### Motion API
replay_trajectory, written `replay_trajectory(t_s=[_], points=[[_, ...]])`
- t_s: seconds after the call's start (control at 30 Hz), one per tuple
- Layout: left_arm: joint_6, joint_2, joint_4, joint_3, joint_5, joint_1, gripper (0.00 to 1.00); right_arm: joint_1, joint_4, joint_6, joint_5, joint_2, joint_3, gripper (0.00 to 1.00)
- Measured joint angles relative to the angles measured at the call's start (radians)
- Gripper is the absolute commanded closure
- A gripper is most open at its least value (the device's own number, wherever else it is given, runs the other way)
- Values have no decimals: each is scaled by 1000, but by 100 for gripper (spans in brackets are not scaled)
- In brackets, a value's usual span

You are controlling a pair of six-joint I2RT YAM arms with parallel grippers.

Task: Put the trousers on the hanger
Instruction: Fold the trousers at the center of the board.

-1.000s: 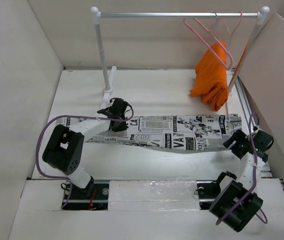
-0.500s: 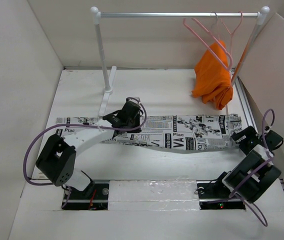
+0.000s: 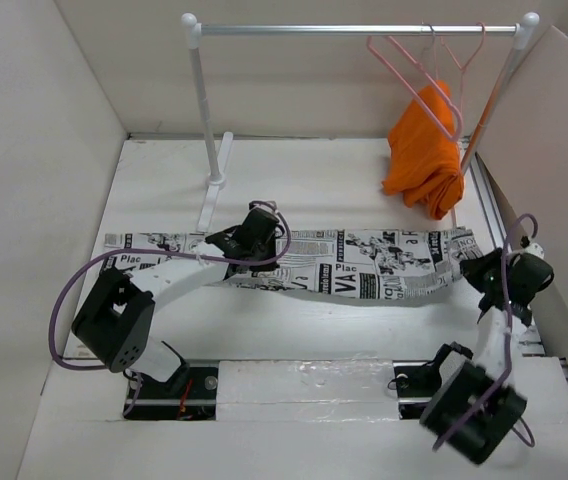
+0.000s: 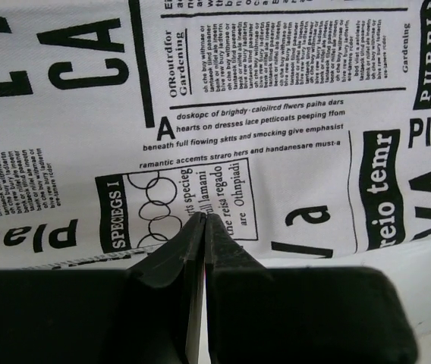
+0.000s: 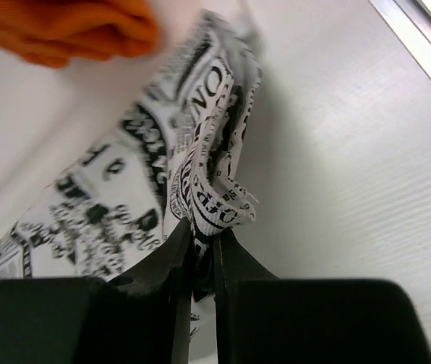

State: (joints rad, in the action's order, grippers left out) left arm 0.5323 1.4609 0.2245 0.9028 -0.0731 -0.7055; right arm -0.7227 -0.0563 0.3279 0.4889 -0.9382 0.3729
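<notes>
The trousers [image 3: 364, 265], white with black newspaper print, lie stretched left to right across the white table. My left gripper [image 3: 254, 240] sits on their left half. In the left wrist view it [image 4: 204, 218] is shut, tips touching over the printed cloth [image 4: 276, 114], with no fold seen between them. My right gripper [image 3: 484, 268] is at the trousers' right end, shut on a bunched edge of the fabric [image 5: 215, 205], which rises off the table. The pale pink hanger [image 3: 409, 82] hangs from the rail at the far right.
A white clothes rack with a metal rail [image 3: 354, 30] stands at the back, its left post [image 3: 204, 110] on the table. An orange cloth [image 3: 426, 150] hangs beside the pink hanger. Walls close in left and right.
The right gripper has shut on the trousers' right end and drawn it slightly up. The left gripper has closed fully; the cloth has shifted a little left.
</notes>
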Motion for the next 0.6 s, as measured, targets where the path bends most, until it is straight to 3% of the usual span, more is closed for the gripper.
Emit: replay_trajectory(t_s=[0.1,0.3,0.4,0.6], points=[[-2,0,0,0,0,0,100,152,-152,-15,-19,232,78,100],[-12,-25,-24,-73,19,-12,100,391,-371,11,-108,491,261,100],[-5,-28,-29,-111,21,-62,100,410,-499,-36,-127,449,465,100],[40,-19,-82,-121,26,-261,100,410,-651,-174,-194,286,804,100]])
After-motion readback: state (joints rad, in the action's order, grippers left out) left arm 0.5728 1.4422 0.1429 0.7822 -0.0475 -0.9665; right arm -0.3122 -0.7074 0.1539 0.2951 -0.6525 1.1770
